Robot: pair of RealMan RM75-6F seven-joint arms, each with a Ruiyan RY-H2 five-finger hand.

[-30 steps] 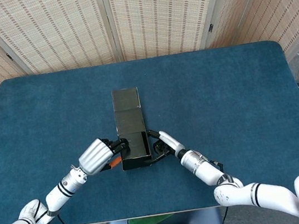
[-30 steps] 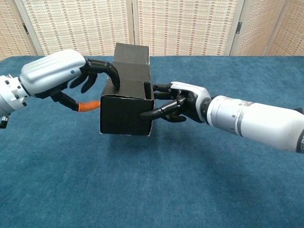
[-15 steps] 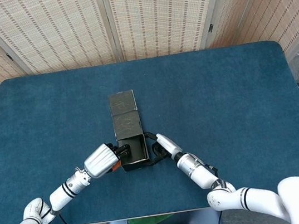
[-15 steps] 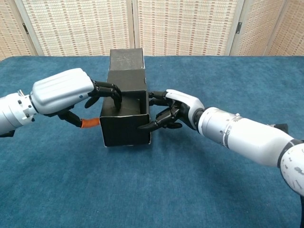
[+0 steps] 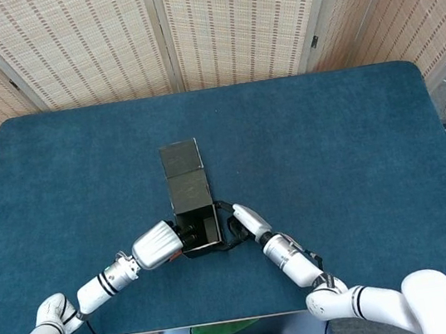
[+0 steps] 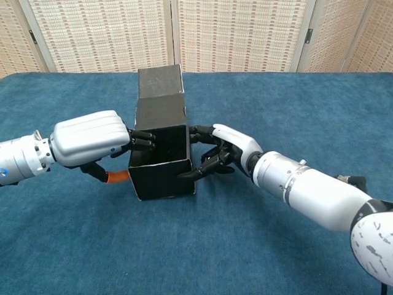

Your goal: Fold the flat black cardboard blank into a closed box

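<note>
Both hands have moved down towards the table, swinging the box (image 6: 161, 138) slightly askew. Left hand (image 6: 92, 139) and right hand (image 6: 224, 149) clasp its near end on the surface (image 6: 202, 246); its top flap looks unclosed.

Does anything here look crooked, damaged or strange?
Nothing looks damaged. The black cardboard box lies slightly askew on the table, with the lid end unfolded, gripped between the left robot hand and right robot hand.

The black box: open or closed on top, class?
Open: the black box shows a hollow near end and its lid flap extends away.
</note>
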